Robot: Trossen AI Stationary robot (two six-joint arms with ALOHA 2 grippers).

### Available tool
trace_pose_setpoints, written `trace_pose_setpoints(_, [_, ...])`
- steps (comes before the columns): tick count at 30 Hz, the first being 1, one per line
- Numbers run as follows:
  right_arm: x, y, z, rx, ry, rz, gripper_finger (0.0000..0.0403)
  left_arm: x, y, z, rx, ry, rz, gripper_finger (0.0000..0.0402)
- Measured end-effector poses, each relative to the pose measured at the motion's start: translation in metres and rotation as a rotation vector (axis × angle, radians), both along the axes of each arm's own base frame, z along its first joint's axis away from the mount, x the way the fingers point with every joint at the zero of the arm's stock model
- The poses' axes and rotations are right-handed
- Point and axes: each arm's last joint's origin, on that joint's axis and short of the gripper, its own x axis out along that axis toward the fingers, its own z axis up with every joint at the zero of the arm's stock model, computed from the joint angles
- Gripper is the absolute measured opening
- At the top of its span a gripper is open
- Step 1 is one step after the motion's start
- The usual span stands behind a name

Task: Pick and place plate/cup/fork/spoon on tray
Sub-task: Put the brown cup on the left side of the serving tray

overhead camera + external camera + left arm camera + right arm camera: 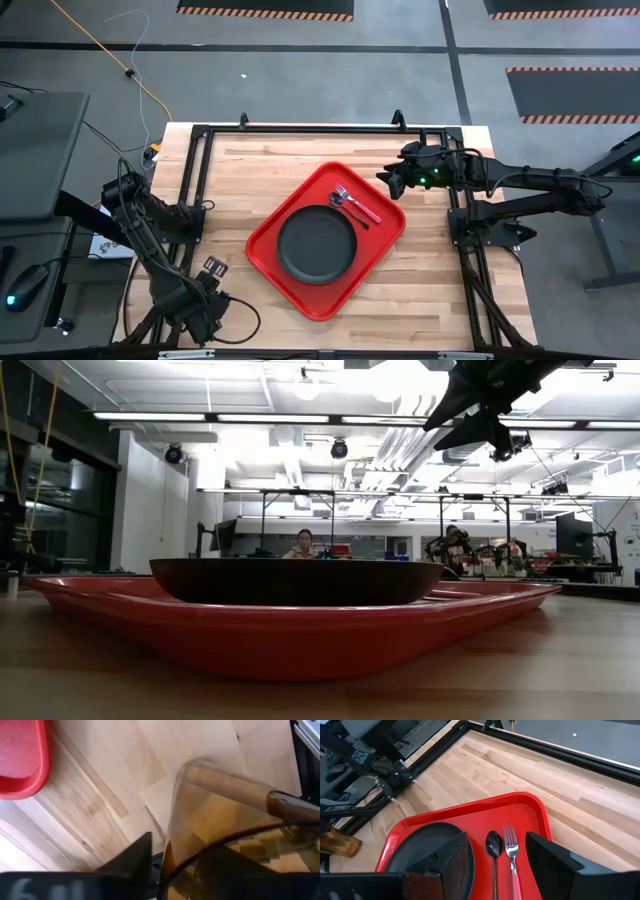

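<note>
The red tray [372, 240] lies mid-table, turned at a slant. The dark plate [316, 245] rests on its floor. The pink-handled fork [511, 855] and the silvery spoon [494, 845] lie side by side on the tray floor past the plate. My right gripper [497, 857] hangs open and empty above the fork and spoon, at the tray's far right corner [392, 180]. My left gripper [212, 272] is near the table's front left, left of the tray, closing on the amber cup [235, 815]. The cup also shows in the right wrist view [337, 845]. My left gripper is about to grip the cup by its rim wall [167, 855]. One finger [132, 857] is outside the wall and the other shows darkly through the amber wall, inside the cup. The cup is upright. I cannot tell whether it is clear of the table.
A black metal frame [190, 170] runs along the table's left, far and right sides. Bare wood lies between the left gripper and the tray's near left rim [30, 775]. People sit at desks in the room beyond the table [300, 545].
</note>
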Motion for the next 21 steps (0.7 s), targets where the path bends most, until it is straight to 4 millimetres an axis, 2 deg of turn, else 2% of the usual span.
trace_pose_setpoints(4, [0.000, 0.000, 0.000, -0.001, 0.001, 0.000, 0.0193, 0.006, 0.008, 0.004, -0.012, -0.006, 0.030, 0.0027])
trace_pose_setpoints(5, [0.000, 0.000, 0.000, -0.002, 0.001, 0.001, 0.0193, 0.009, 0.012, 0.009, -0.025, -0.019, 0.047, 0.0015])
trace_pose_setpoints(9, [0.000, 0.000, 0.000, -0.003, 0.001, 0.001, 0.0193, 0.023, 0.041, 0.039, -0.043, -0.109, 0.154, 0.0010])
trace_pose_setpoints(12, [0.000, 0.000, 0.000, -0.010, 0.004, 0.002, 0.0193, 0.033, 0.075, 0.073, -0.034, -0.198, 0.270, 0.0005])
trace_pose_setpoints(15, [0.000, 0.000, 0.000, -0.017, 0.005, -0.009, 0.0193, 0.043, 0.110, 0.098, -0.018, -0.247, 0.409, 0.0004])
trace_pose_setpoints(18, [0.000, -0.001, 0.000, -0.021, 0.006, -0.015, 0.0193, 0.061, 0.142, 0.104, -0.034, -0.272, 0.542, 0.0004])
trace_pose_setpoints(21, [0.000, -0.001, 0.000, -0.022, 0.006, -0.017, 0.0193, 0.082, 0.170, 0.093, -0.006, -0.196, 0.633, 0.0003])
